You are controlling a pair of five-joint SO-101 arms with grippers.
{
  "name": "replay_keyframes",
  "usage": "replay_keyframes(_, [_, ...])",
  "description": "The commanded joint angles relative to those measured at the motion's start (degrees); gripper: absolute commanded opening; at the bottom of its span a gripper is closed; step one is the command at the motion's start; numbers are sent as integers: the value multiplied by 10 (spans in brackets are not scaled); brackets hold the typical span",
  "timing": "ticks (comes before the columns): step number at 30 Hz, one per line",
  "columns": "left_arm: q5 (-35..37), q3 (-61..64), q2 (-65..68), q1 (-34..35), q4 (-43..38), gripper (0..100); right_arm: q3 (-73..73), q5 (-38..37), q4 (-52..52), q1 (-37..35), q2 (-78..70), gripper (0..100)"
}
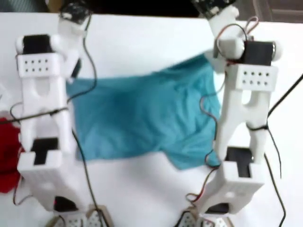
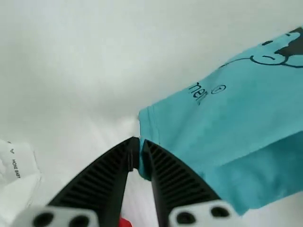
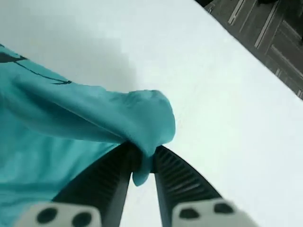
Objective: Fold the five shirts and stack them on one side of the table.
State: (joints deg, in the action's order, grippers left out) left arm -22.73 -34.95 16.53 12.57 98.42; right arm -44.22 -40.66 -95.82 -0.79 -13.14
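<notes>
A teal shirt (image 1: 142, 113) lies spread across the middle of the white table (image 1: 142, 33) between my two arms. In the left wrist view the black fingers of my left gripper (image 2: 139, 153) are shut on the hem corner of the teal shirt (image 2: 227, 127), whose printed side faces up. In the high view that left gripper (image 1: 73, 75) sits at the shirt's far left corner. My right gripper (image 3: 142, 163) is shut on a bunched fold of the teal shirt (image 3: 57, 123). Seen from above, the right gripper (image 1: 215, 54) is at the shirt's far right corner, which is lifted a little.
A red garment (image 1: 7, 151) lies at the table's left edge beside the left arm. A white cloth with a label (image 2: 14, 165) shows near the left gripper. The table's far edge and dark floor (image 3: 265, 28) are beyond the right gripper. Cables hang along both arms.
</notes>
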Motion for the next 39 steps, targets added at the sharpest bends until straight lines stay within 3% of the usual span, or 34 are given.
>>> replay_keyframes(1, [-17, -22, -7, -4, 36, 24, 40, -2, -12, 15, 20, 20])
replay_keyframes(9, [-24, 50, -43, -18, 37, 24, 207, -4, -2, 37, 126, 20])
replay_keyframes(17, [-26, 206, -185, -65, 33, 24, 442, -7, 82, 38, 284, 21])
replay_keyframes(25, [-26, 372, -236, -67, -34, 24, 664, -8, 161, 38, 422, 21])
replay_keyframes(39, [-53, 517, -236, -39, -119, 24, 766, -76, 191, 106, 480, 21])
